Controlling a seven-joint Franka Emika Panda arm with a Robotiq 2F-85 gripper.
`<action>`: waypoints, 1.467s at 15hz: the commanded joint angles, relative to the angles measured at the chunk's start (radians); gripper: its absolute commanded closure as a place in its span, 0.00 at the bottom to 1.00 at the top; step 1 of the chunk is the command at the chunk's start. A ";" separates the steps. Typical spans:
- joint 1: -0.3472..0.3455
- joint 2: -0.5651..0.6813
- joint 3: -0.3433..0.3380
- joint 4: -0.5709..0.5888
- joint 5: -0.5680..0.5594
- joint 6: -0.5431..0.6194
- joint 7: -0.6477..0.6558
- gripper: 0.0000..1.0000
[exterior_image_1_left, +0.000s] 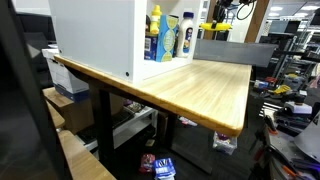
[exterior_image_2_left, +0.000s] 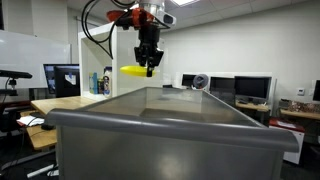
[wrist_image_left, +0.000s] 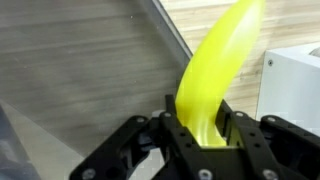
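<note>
The pincer is clamped on a yellow banana and holds it in the air. In the wrist view the two black fingers press on the lower end of the banana from both sides, and the rest of the fruit curves away from the pincer. In an exterior view the banana lies almost level, sticks out to one side of the pincer, and hangs above the far part of a large grey bin. The bin is open at the top, and nothing can be seen in the part of its inside that shows. In the wrist view the smooth grey floor of the bin fills much of the space left of the banana, with the wooden table beyond its rim and a white cabinet just beside it. In an exterior view the white cabinet stands on the table near a far corner. Several boxes and bottles are in its open side: a yellow and blue one, a blue one and a white one. Their labels carry print, but it is too small to read, so no brand can be told. Dark monitors stand in the room behind the bin.
</note>
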 joint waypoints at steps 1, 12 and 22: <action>0.040 -0.111 -0.013 -0.144 -0.024 0.045 0.017 0.85; 0.089 -0.210 -0.036 -0.272 -0.031 0.036 -0.036 0.85; 0.151 -0.290 -0.032 -0.324 -0.044 0.026 -0.121 0.85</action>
